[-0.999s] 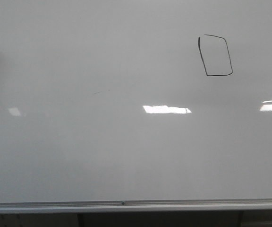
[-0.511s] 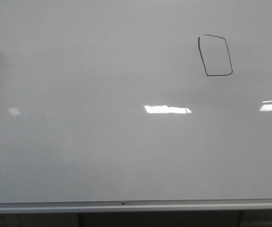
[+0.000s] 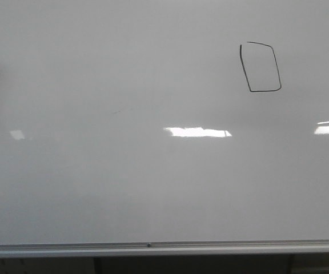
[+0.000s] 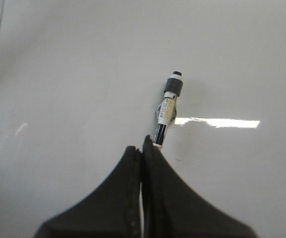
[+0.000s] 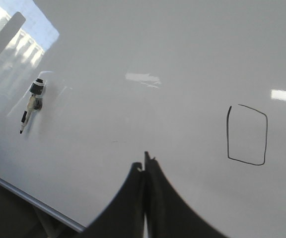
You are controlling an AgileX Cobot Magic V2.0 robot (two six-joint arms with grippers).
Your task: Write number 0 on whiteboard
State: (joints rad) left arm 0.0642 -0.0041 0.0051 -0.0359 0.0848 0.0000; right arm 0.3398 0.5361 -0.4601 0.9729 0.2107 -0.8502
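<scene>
When I look straight ahead, I see the whiteboard (image 3: 124, 188) filling almost the whole front view, shiny and grey-white. Its silver frame strip (image 3: 164, 249) runs along the bottom edge. The number 0 (image 3: 260, 67) is drawn up high on the right part of the board. It is a thin black loop, boxy and a bit slanted, taller than it is wide, and very small next to the board. At its top left corner I can see a tiny gap where the line does not quite meet. Bright white patches of light (image 3: 197, 132) shine lower down on the board, well below the loop.

From my right wrist camera I can see the number 0 (image 5: 247, 135) again, off to one side of the right gripper (image 5: 144, 171). The two dark fingers are pressed close together with only a thin line between them, and I see nothing held in them. Far from the loop, near the board's edge, a marker (image 5: 32, 103) rests against the board.

From my left wrist camera, the left gripper (image 4: 142, 151) also has its dark fingers squeezed together, with hardly any gap. The marker (image 4: 167, 108) shows just past the tips, with a black and white body and a dark band near its far end. Its near end sits right beside the fingertips, but I cannot tell if the fingers are touching it or holding it. The board (image 4: 83, 74) behind it is plain and shiny, with one long streak of light (image 4: 217, 122) beside the marker.
</scene>
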